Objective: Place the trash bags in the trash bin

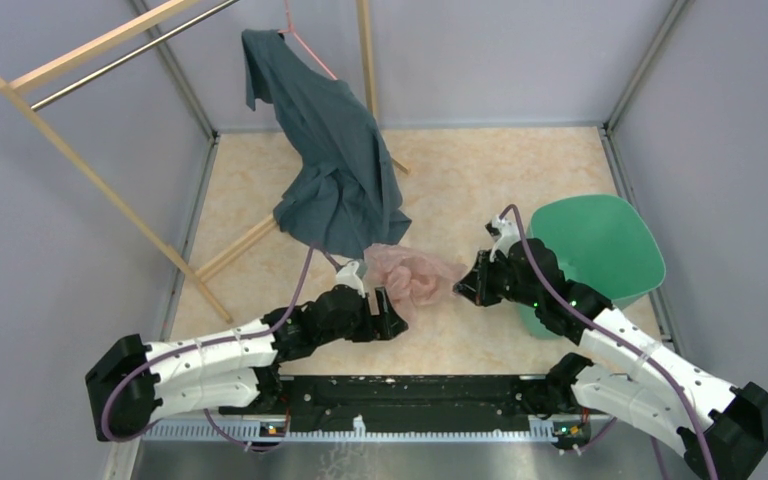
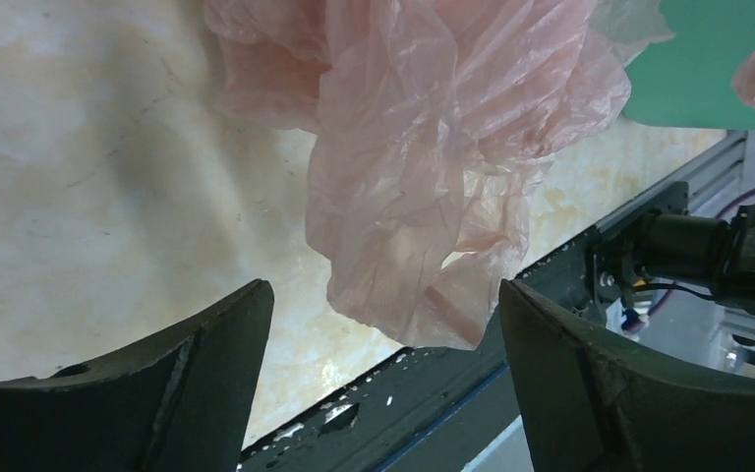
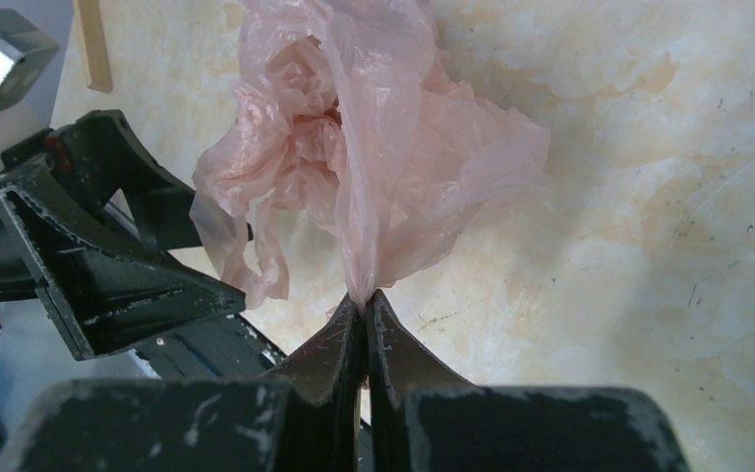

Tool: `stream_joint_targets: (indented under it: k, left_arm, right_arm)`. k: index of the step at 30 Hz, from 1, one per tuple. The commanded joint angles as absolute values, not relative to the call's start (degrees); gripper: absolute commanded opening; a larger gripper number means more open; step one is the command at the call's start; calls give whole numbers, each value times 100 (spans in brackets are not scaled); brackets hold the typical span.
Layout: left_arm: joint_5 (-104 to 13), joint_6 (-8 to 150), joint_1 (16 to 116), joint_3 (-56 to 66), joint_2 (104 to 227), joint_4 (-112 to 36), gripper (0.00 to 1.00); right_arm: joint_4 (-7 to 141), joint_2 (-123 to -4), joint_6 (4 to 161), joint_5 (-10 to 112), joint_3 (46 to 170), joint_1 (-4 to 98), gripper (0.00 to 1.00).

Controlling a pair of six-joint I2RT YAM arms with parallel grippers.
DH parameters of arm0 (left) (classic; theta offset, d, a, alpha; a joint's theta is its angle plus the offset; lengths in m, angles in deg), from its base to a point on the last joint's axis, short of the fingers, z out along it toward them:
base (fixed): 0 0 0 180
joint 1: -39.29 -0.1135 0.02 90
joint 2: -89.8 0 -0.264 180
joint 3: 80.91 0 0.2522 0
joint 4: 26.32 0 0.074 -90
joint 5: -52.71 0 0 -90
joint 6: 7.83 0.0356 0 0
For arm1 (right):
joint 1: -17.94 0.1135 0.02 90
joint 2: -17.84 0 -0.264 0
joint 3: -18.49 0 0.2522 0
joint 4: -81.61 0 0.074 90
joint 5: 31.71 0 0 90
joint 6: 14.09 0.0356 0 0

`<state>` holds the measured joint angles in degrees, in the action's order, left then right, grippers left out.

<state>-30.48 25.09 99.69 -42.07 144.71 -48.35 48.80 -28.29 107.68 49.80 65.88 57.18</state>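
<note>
trash bag [image 1: 412, 275] — long axis left-right | right claw [image 1: 458, 289] pinches its right end

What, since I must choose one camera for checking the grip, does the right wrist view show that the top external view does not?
Only the right wrist view shows the pinch itself: the right gripper shut on a thin fold of the pink trash bag. Only the top external view plainly shows the green trash bin, beside the right arm, and the dark shirt on the wooden rack. Both show the bag over the marbled table, with the open left gripper close beside it.
</note>
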Motion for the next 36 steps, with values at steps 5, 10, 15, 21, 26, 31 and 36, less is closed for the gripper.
stream_joint_targets:
  k: [5,10,15,21,26,31,36]
  left_arm:
    - [-3255,2194,9965,-4446,14911,-3418,86]
    - [-3107,2247,9961,-4402,15044,-3358,45]
    - [-2680,2315,9961,-3943,14801,-5201,0]
    - [-2229,2758,9956,-3024,14554,-7715,0]
    - [-1970,3570,9659,-1794,15276,-7420,0]
    - [-2473,5296,8953,3050,16923,-8612,0]
    - [-3537,6787,10074,5946,16932,-7299,0]
  right_arm:
    - [5158,-2847,10823,4911,6631,5704,0]
    - [5061,-2832,10809,4938,6635,5705,0]
    - [4271,-2653,10722,5102,6761,5699,0]
    - [4248,-2015,11034,4935,6403,5716,0]
    - [4491,-3016,11130,5404,7427,5688,0]
    - [2659,-4634,10143,5600,11373,5538,0]
    - [3425,-4225,9955,4332,13965,5588,0]
